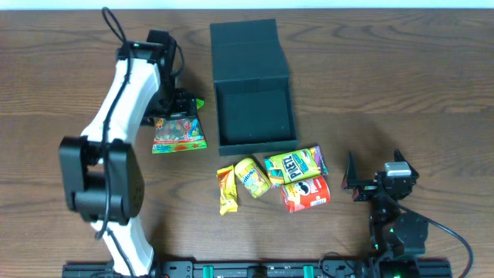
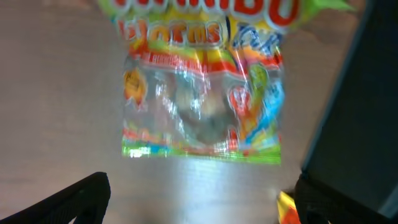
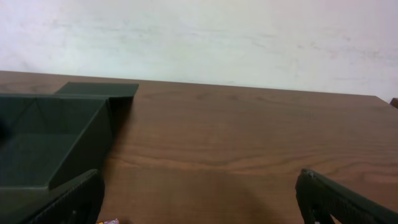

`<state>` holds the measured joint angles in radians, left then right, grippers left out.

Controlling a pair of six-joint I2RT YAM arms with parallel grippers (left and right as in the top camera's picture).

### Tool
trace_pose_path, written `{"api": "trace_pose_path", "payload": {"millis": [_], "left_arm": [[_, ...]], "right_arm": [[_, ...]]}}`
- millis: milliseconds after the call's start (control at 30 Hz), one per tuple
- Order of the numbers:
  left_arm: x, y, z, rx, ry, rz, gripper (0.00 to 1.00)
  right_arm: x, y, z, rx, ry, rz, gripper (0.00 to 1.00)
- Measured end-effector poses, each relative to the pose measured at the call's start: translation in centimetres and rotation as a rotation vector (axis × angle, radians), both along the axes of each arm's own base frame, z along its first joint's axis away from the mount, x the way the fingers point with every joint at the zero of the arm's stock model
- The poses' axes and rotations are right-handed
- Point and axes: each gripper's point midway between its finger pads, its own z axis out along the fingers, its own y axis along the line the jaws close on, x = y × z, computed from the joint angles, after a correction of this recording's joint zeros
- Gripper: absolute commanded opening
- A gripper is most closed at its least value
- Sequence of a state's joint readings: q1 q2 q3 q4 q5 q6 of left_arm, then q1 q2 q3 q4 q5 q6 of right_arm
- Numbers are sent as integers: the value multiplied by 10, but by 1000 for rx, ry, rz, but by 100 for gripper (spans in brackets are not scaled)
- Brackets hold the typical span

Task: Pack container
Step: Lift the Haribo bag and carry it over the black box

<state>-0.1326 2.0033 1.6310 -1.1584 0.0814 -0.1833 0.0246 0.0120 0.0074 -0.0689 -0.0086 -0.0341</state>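
The container [image 1: 255, 143] is a dark square box with its flap lid open toward the far side; its inside is empty. It also shows in the right wrist view [image 3: 43, 149] and at the right edge of the left wrist view [image 2: 360, 124]. A clear gummy-worm packet [image 1: 178, 133] lies left of the box, seen close in the left wrist view [image 2: 202, 99]. My left gripper [image 1: 179, 104] is open just above its far end [image 2: 199, 205]. My right gripper [image 1: 353, 184] is open and empty at the front right [image 3: 199, 205]. Several snack packets lie in front of the box.
In front of the box lie a yellow-orange packet [image 1: 226, 189], a yellow packet [image 1: 252, 177], a green-yellow pretzel packet [image 1: 296, 164] and a red chips packet [image 1: 306, 193]. The table's front rail runs along the bottom edge.
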Motion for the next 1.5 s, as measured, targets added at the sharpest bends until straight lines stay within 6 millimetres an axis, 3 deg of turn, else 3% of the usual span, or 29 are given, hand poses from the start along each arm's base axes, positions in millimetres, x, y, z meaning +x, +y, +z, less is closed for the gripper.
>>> {"api": "trace_pose_path", "payload": {"millis": [167, 333, 633, 1033, 1300, 1400, 1500], "left_arm": [[16, 0, -33, 11, 3, -41, 95], [27, 6, -50, 52, -13, -76, 95], [52, 12, -55, 97, -108, -79, 95], [46, 0, -60, 32, -77, 36, 96], [50, -20, -76, -38, -119, 75, 95], [49, -23, -77, -40, -133, 73, 100], [48, -26, -77, -41, -135, 69, 80]], "right_arm": [[0, 0, 0, 0, 0, 0, 99], [0, 0, 0, 0, 0, 0, 99], [0, 0, 0, 0, 0, 0, 99], [0, 0, 0, 0, 0, 0, 99], [0, 0, 0, 0, 0, 0, 99], [0, 0, 0, 0, 0, 0, 99], [0, 0, 0, 0, 0, 0, 99]]}}
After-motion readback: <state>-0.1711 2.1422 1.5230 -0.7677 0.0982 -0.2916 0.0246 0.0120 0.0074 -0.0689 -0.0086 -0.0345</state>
